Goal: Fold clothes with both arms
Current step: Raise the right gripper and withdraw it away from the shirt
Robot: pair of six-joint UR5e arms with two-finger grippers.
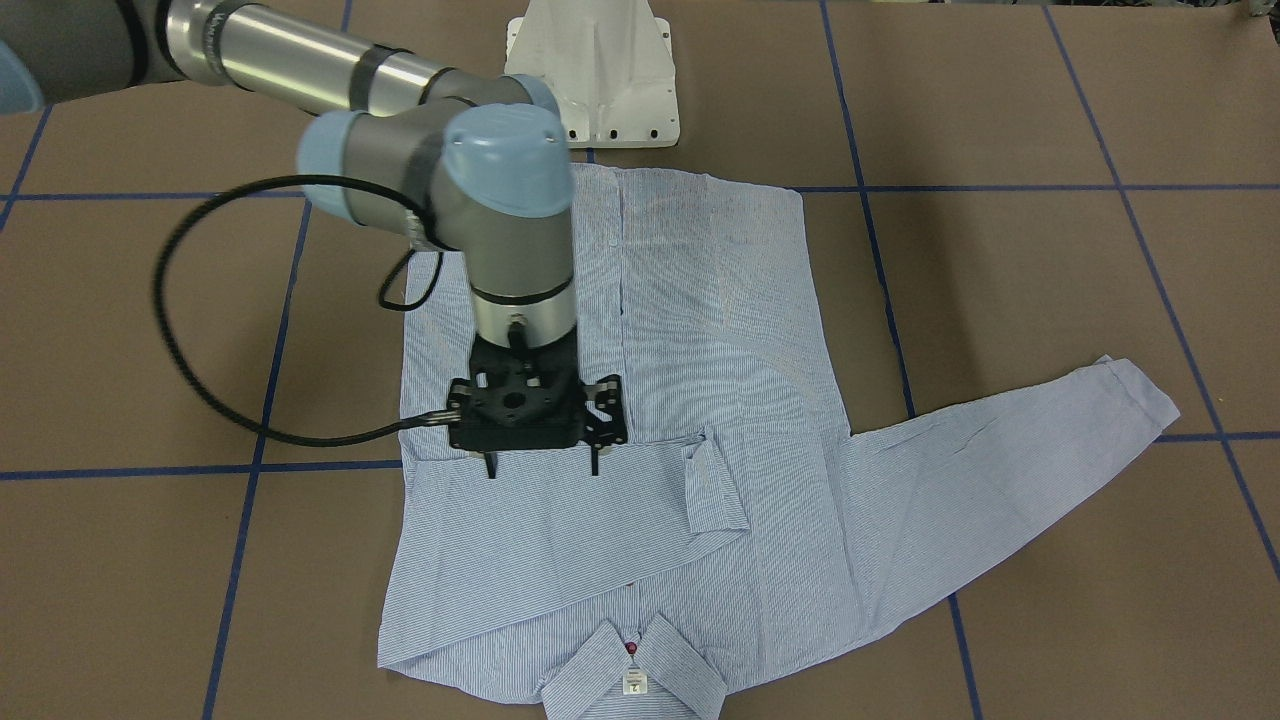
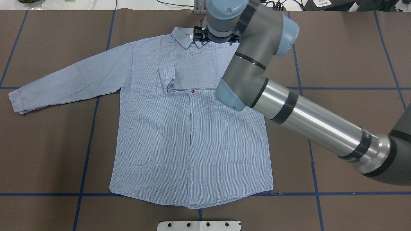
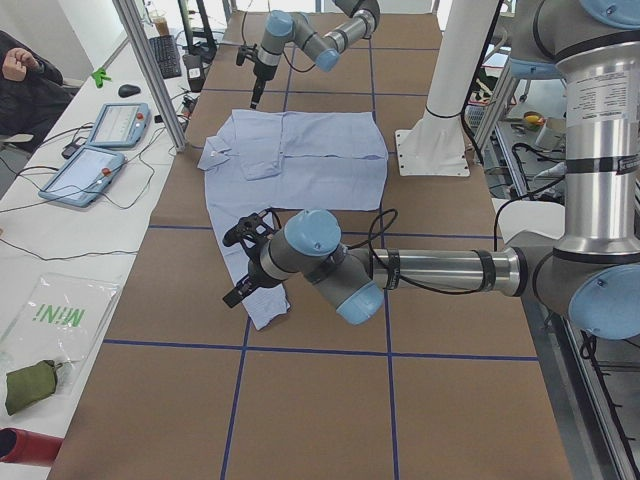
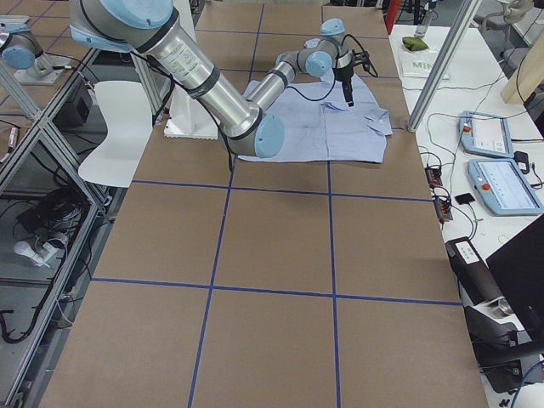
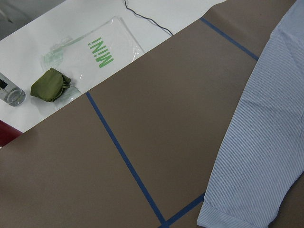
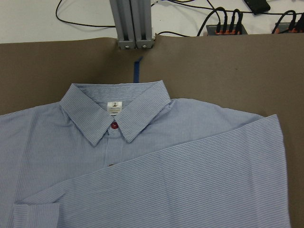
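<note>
Directly beneath the right gripper (image 1: 542,462), its fingers spread wide and empty, lies the folded-in sleeve (image 1: 560,520) of the shirt (image 1: 700,330), with the collar (image 1: 640,670) just beyond. The other sleeve (image 2: 64,80) runs well away to the left. The left gripper (image 3: 238,268) hangs by its cuff (image 5: 237,218), nearer, its opening impossible to tell.

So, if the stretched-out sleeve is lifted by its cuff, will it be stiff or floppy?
Probably floppy: the sleeve lies flat and wrinkled on the table, and the other sleeve is folded over the chest. Likely light, since the cloth looks thin. Lifted by the cuff, it would probably sag.
</note>
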